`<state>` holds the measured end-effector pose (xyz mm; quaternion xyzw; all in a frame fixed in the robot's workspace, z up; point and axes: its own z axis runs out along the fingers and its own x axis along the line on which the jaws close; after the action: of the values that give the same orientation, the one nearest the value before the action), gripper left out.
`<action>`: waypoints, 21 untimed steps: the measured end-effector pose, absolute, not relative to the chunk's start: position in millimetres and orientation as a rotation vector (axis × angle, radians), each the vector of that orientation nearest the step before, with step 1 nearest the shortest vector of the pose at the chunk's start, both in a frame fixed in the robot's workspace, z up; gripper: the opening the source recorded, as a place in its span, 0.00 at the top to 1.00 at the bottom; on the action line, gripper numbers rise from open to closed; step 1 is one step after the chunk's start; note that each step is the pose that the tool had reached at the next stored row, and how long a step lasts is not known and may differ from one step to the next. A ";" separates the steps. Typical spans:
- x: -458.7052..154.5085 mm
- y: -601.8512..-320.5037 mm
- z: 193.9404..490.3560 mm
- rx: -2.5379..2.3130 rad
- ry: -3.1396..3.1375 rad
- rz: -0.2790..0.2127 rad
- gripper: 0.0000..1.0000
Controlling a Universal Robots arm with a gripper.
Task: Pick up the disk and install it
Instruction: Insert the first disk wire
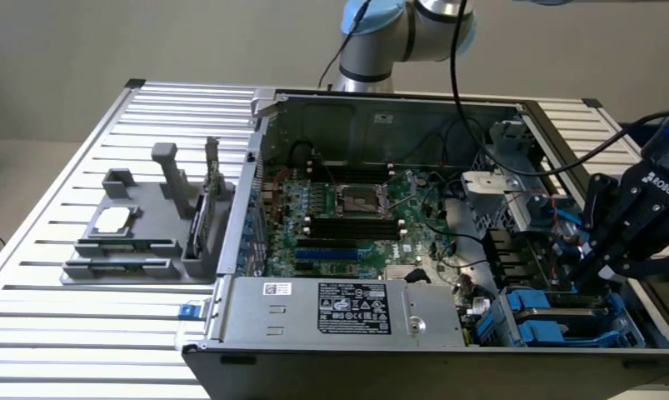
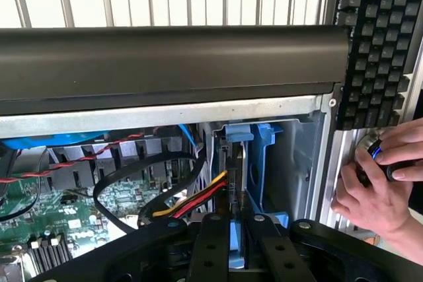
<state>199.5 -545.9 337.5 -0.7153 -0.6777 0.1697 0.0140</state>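
Note:
My gripper (image 1: 596, 268) reaches down into the drive bay at the exterior view's right end of the open computer case (image 1: 367, 108). In the wrist view its two black fingers (image 2: 210, 246) stand close together, shut on a thin slab seen edge-on. That slab is the disk (image 2: 233, 170), upright, with its blue carrier (image 2: 239, 131) showing at the far end. It sits partly inside the bay, beside another blue plastic bracket (image 2: 264, 156). In the exterior view the arm hides most of the disk.
A person's hands (image 2: 373, 186) hold a small round object against the case's outer side. Red, yellow and black cables (image 2: 192, 199) run close to the fingers. More blue carriers (image 1: 540, 312), the power supply (image 1: 346, 308) and the motherboard (image 1: 346, 208) lie inside. A grey fixture (image 1: 123, 250) stands on the table.

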 end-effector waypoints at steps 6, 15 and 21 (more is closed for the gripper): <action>202.6 -545.9 335.8 -2.217 -2.101 0.549 0.84; 202.8 -545.9 333.2 -2.216 -2.101 0.551 0.84; 202.8 -545.9 331.7 -2.216 -2.101 0.551 0.84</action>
<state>202.8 -545.9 331.7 -0.7141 -0.6769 0.1775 0.0196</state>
